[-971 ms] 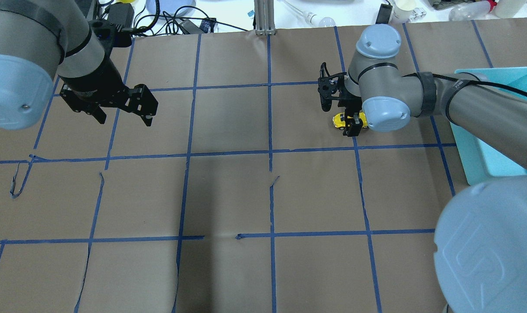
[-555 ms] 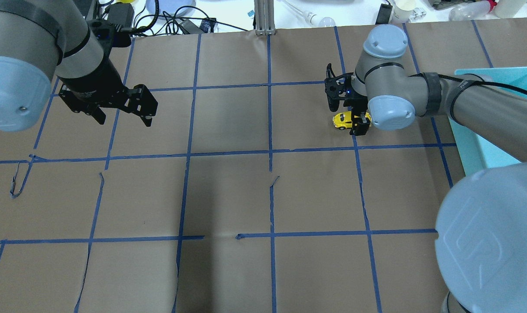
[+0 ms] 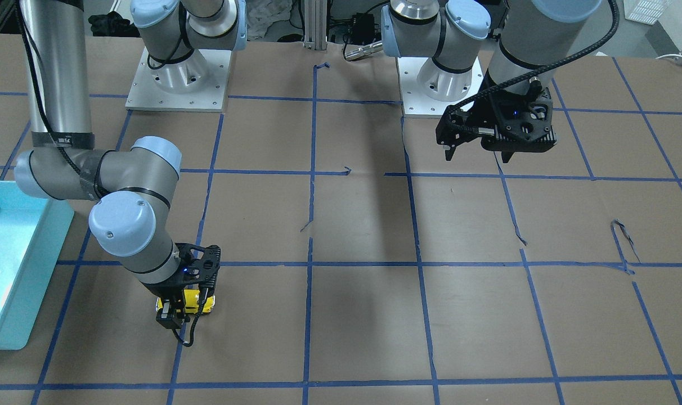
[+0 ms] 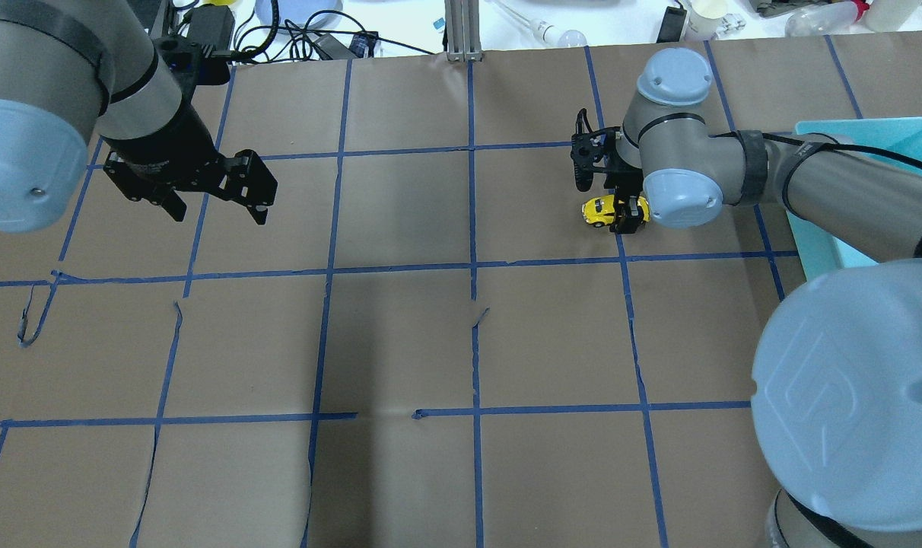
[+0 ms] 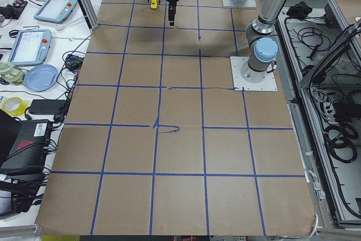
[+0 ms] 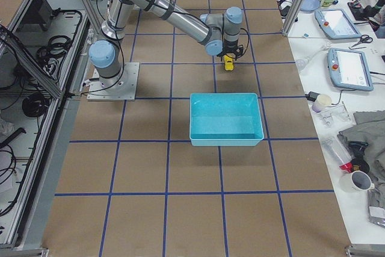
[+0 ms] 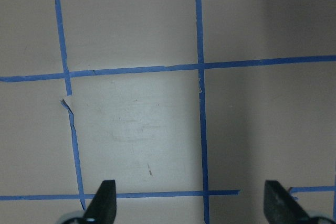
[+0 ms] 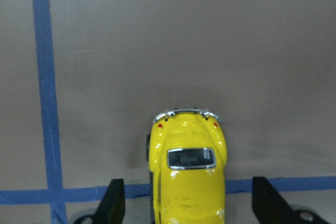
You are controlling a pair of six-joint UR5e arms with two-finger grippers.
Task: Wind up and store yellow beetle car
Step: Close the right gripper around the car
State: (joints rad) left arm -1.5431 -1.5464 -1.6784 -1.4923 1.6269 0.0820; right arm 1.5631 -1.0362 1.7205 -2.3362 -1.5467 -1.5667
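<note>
The yellow beetle car point(image 8: 188, 174) is seen on its wheels on the brown-papered table point(image 4: 400, 342), over a blue tape line point(image 8: 44, 77) – and it is straddled by the right gripper point(image 8: 190, 196), jaws spread wide, neither finger touching it. The left gripper point(image 7: 189, 198) is held well apart over bare paper, jaws wide and empty. Nothing is judged done yet: the car is not gripped, and the wind-up and the storing – presumably into the teal bin point(image 6: 225, 94) nearby – are left. No writing can be read on the car; only a raised emblem on a joint cap point(image 4: 849, 396) is made out, not legibly.
</note>
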